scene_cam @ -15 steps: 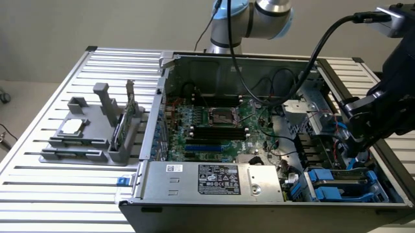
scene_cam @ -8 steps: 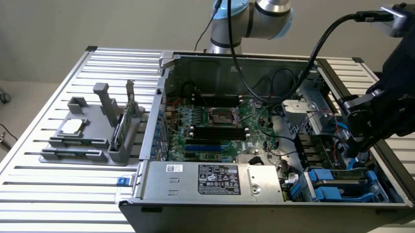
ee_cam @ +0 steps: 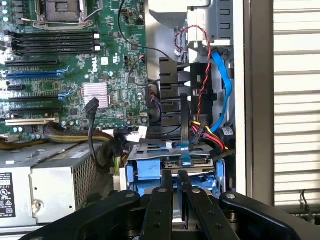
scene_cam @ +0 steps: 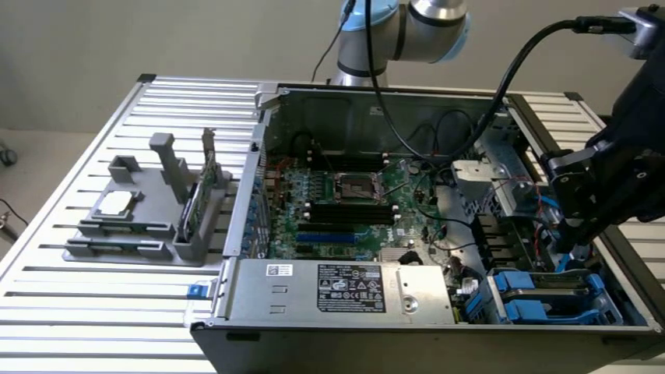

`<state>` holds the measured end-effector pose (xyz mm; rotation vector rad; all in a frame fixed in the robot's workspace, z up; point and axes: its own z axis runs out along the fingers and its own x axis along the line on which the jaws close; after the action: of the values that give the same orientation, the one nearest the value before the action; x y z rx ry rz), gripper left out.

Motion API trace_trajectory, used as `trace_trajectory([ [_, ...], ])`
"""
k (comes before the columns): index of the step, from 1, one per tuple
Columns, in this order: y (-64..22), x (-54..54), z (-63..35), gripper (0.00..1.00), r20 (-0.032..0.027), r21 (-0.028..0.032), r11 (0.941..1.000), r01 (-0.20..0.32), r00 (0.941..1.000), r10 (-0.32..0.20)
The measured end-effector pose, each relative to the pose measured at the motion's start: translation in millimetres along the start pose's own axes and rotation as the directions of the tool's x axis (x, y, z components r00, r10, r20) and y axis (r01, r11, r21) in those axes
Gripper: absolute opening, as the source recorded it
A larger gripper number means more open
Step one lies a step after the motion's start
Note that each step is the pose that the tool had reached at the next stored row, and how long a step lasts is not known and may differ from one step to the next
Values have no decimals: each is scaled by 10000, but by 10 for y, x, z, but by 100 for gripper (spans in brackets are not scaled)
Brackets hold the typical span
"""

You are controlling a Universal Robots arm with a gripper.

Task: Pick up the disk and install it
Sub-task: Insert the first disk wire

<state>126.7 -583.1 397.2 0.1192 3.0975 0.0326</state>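
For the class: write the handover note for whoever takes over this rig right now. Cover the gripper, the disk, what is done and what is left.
Gripper: low inside the open computer case, directly over the disk; whether it grips cannot be told.
Disk: in its blue carrier, at the drive bay beside the power supply.
Done: disk is at the bay.
Left: full seating in the bay is not confirmed.

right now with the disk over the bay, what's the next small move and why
Probably a slow, short push straight down. Whether the gripper grips the disk cannot be told, but the disk's blue carrier sits over the drive bay and looks not yet seated; the red and black wires and blue cable run close beside it, so sideways drift could snag them.
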Motion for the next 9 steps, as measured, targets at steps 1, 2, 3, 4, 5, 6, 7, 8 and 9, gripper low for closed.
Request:
trace_trajectory([
  [1,0,0,-1,19,8,6,9999,-108,9999,108],
  [2,0,0,1,19,15,7,9998,-220,9998,220],
  [3,1,0,-1,19,22,15,9994,-337,9994,337],
  [4,1,0,0,19,27,18,9990,-450,9990,450],
  [5,2,0,0,19,31,23,9984,-559,9984,559],
  [6,2,-1,-1,19,35,29,9978,-666,9978,666],
  [7,3,-1,0,19,38,32,9970,-773,9970,773],
  [8,4,-1,-1,19,43,39,9961,-878,9961,878],
  [9,4,-1,0,19,47,42,9951,-990,9951,990],
])
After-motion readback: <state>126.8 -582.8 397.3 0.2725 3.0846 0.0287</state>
